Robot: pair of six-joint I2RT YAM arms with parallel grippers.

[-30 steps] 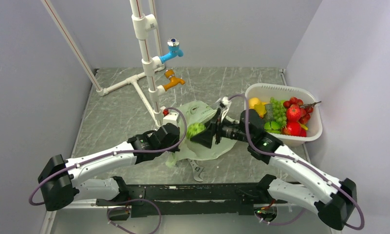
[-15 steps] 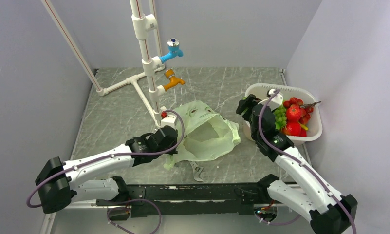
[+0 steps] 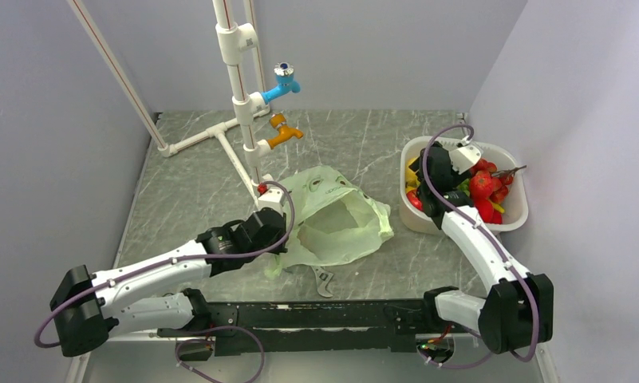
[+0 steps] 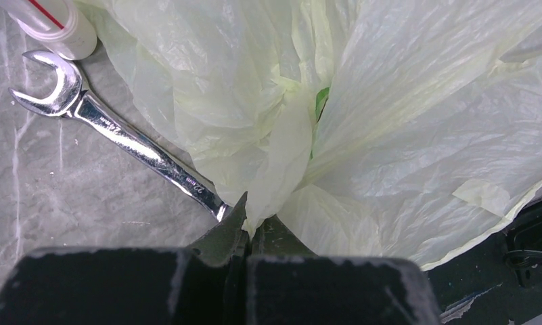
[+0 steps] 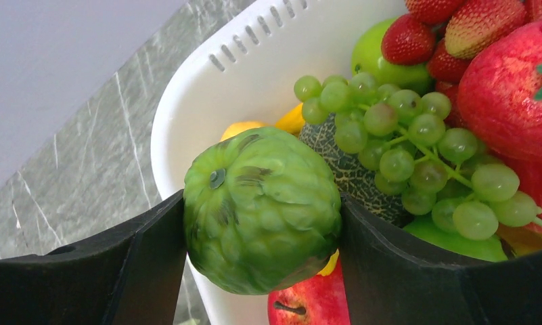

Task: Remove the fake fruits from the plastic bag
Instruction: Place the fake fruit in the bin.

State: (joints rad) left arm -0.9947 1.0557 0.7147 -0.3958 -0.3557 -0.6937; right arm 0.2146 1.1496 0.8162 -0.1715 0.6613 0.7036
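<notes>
The pale green plastic bag point(image 3: 336, 223) lies open in the middle of the table; it fills the left wrist view point(image 4: 390, 122). My left gripper point(image 3: 278, 236) point(image 4: 249, 227) is shut on a fold of the bag's near left edge. My right gripper point(image 3: 437, 171) point(image 5: 262, 223) is over the white tub point(image 3: 514, 214) and is shut on a bumpy green custard apple point(image 5: 261, 206). The tub point(image 5: 254, 61) holds green grapes point(image 5: 417, 145), a red apple point(image 5: 308, 305), strawberries point(image 5: 444, 34) and other fake fruits.
A steel wrench point(image 3: 324, 281) point(image 4: 119, 139) lies on the table by the bag's near edge. A white pipe stand point(image 3: 240, 104) with a blue tap point(image 3: 282, 80) and an orange tap point(image 3: 282, 132) rises behind the bag. Walls close in on both sides.
My right gripper has carried the custard apple from the bag's mouth rightward to over the tub. My left gripper has kept its hold on the bag, and the bag has slackened.
</notes>
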